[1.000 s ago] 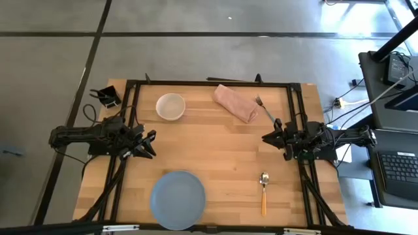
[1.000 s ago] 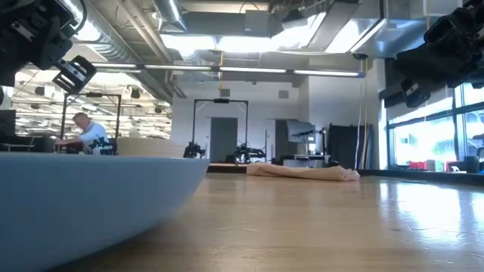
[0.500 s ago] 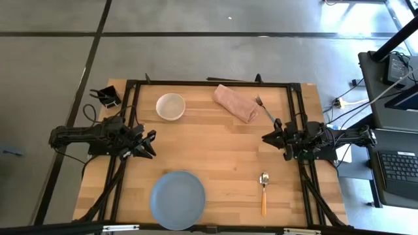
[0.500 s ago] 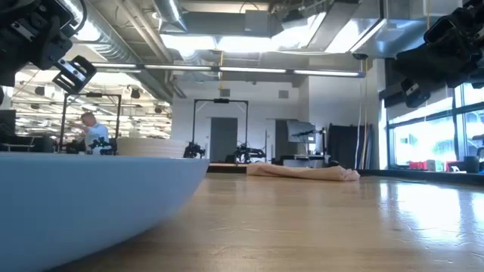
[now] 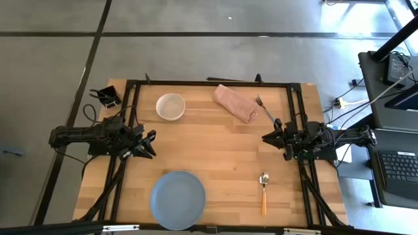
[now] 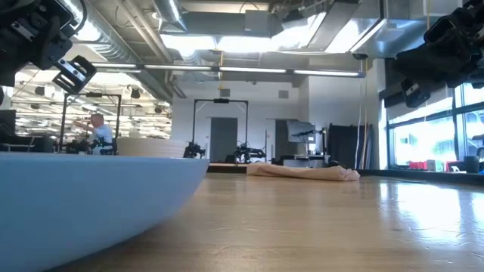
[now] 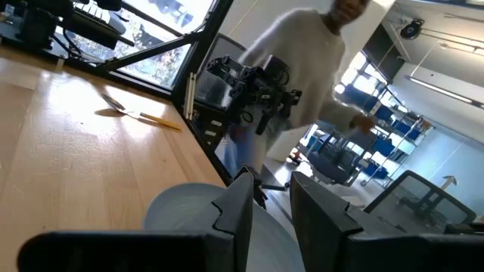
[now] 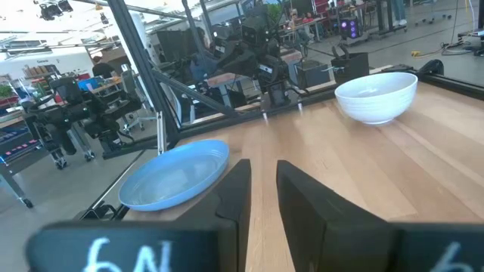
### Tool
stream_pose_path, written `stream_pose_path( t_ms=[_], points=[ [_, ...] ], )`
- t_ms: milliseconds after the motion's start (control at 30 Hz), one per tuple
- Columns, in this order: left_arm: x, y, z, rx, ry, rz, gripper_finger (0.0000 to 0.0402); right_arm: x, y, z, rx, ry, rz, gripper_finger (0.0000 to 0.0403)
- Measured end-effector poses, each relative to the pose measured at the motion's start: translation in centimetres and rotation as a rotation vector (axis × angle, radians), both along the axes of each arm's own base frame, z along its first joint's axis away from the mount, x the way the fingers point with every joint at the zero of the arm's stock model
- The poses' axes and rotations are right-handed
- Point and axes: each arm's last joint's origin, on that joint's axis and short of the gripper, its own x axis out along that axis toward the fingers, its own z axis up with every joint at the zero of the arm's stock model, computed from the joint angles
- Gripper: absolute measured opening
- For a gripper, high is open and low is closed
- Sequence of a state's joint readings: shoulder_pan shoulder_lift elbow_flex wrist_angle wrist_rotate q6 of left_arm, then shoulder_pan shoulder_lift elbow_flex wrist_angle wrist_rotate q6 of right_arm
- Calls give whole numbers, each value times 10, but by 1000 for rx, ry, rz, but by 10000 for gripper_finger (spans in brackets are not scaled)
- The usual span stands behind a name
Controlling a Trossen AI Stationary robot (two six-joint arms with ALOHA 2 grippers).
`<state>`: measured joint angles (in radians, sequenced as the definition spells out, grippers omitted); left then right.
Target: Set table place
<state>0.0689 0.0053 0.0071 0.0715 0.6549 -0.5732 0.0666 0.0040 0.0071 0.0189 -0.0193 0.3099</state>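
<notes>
Round grey-blue plate (image 5: 177,200) is seen at six o'clock on the wooden table (image 5: 215,150); left gripper (image 5: 149,144) and right gripper (image 5: 268,137) hover slightly parted, empty. Plate's near-edge perch risks a knock-off.

In the low view the plate (image 6: 83,200) fills the 8 o'clock corner, cut off by the left and bottom edges, and hides the table behind it. The left arm (image 6: 38,41) and right arm (image 6: 442,53) are cropped at 10 and 2 o'clock. In the left wrist view a person (image 7: 302,68) at 12 o'clock is motion-blurred, head cut off. The fork (image 5: 264,108) at 1 o'clock is small, but its tines can be made out.
</notes>
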Motion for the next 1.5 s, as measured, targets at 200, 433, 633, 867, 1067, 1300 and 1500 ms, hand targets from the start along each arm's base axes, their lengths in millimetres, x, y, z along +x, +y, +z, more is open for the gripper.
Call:
stream_pose_path(
  t_ms=[200,433,633,867,1067,1300,1500],
  points=[
    [0,0,0,0,0,0,82,0,0,1,-10,-7,-4,68],
    [0,0,0,0,0,0,82,-2,-3,17,-134,-186,-123,68],
    [0,0,0,64,-43,-11,82,-2,-3,20,-129,-211,-125,68],
    [0,1,2,210,-153,3,82,-18,-7,54,227,-601,-155,68],
    [1,4,3,401,-260,141,82,-47,-12,80,272,-999,-242,68],
    [4,12,4,480,-236,446,82,-65,-11,89,127,-1192,-281,68],
    [-2,13,29,382,-467,545,82,-71,-10,101,60,-1246,-262,68]
  ],
)
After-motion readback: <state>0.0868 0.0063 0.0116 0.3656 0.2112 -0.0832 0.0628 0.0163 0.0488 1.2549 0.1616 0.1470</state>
